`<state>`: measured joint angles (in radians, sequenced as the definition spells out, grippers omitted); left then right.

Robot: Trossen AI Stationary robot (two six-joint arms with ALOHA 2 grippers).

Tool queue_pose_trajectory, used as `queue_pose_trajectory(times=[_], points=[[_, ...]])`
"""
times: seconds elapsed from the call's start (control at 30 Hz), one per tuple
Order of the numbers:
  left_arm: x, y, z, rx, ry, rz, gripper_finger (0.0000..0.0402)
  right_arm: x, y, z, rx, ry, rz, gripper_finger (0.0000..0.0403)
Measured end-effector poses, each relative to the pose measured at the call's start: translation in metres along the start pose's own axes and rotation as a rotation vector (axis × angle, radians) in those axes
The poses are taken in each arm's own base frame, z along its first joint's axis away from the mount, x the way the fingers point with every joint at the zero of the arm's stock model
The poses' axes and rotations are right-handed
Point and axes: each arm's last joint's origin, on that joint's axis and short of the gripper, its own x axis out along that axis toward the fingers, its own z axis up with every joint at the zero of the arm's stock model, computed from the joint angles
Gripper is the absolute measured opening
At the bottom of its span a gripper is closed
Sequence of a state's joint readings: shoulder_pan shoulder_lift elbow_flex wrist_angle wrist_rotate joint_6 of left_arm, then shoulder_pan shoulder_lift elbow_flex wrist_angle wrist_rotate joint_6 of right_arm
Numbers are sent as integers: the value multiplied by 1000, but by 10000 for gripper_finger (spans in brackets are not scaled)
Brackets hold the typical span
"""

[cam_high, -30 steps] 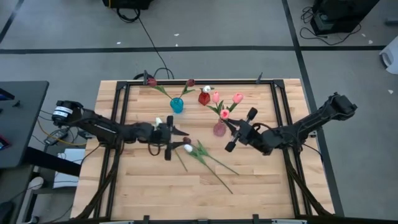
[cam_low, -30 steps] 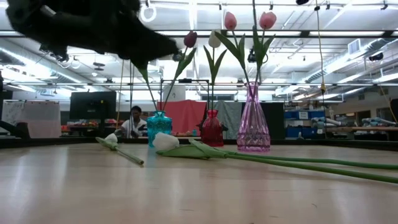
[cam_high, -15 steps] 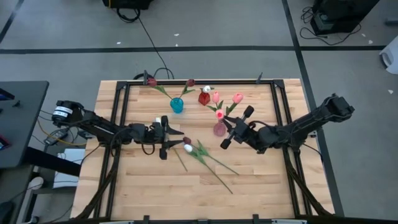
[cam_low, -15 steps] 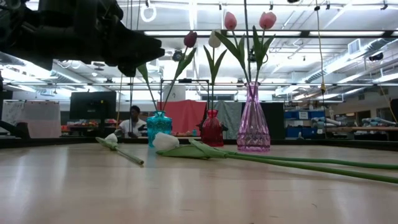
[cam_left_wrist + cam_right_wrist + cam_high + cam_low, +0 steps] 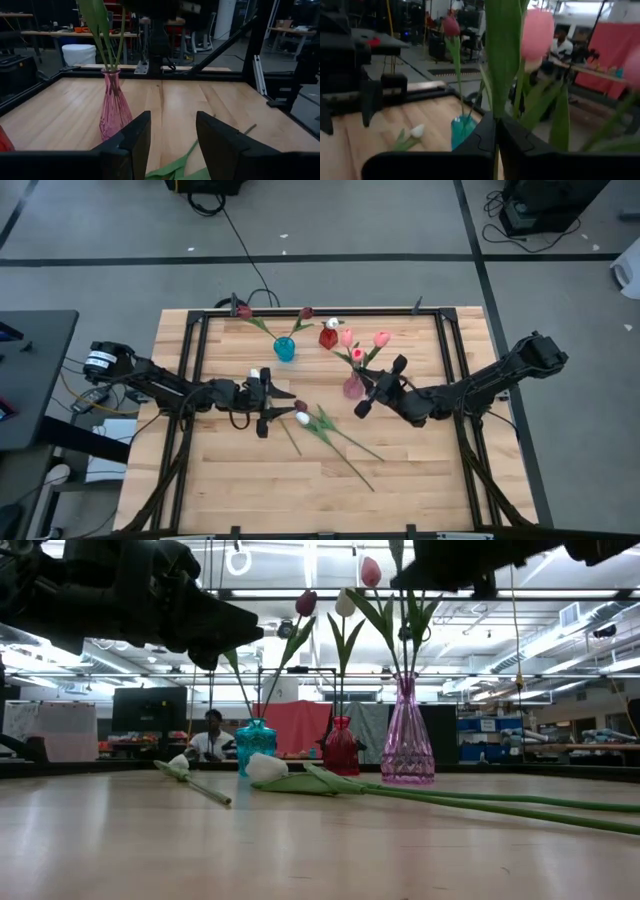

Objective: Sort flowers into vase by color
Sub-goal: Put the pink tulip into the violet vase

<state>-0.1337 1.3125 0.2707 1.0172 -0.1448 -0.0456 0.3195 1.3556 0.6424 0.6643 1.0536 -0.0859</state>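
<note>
- The right pincer [image 5: 378, 385] has drifted slightly toward the pink vase [image 5: 352, 387] over the last second, and in the right wrist view its fingers are pressed together on a thin green stem [image 5: 496, 60] of a pink tulip [image 5: 537, 35].
- That tulip stands in or just above the pink vase (which of the two cannot be told), so the placing looks nearly done; release seems the likely next step.
- The left pincer [image 5: 268, 398] has pulled back a little and hovers open and empty over the bench [image 5: 420, 470], near a loose white tulip [image 5: 301, 419].
- Another white tulip [image 5: 180, 764] also lies unsorted.
- The blue vase [image 5: 284, 349] holds maroon heads; the red vase [image 5: 328, 337] holds a white one.
</note>
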Motion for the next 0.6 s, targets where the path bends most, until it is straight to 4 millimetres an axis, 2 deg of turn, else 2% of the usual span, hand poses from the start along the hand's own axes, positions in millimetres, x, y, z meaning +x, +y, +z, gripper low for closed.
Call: queue_pose_trajectory(times=[0.1, 0.37, 0.47, 0.6], points=[[0, 0, 0, -15, 0, 0, 163, 1, -1, -10, 21, 50, 26, 52], [0, -1, 0, -26, 0, -11, 163, 4, -3, -25, 60, 177, 133, 162], [-1, -3, 1, -32, 3, -34, 163, 2, -6, -20, 88, 260, 166, 185], [-7, -5, 7, -20, 5, -36, 163, -2, -11, -10, 106, 386, 190, 195]])
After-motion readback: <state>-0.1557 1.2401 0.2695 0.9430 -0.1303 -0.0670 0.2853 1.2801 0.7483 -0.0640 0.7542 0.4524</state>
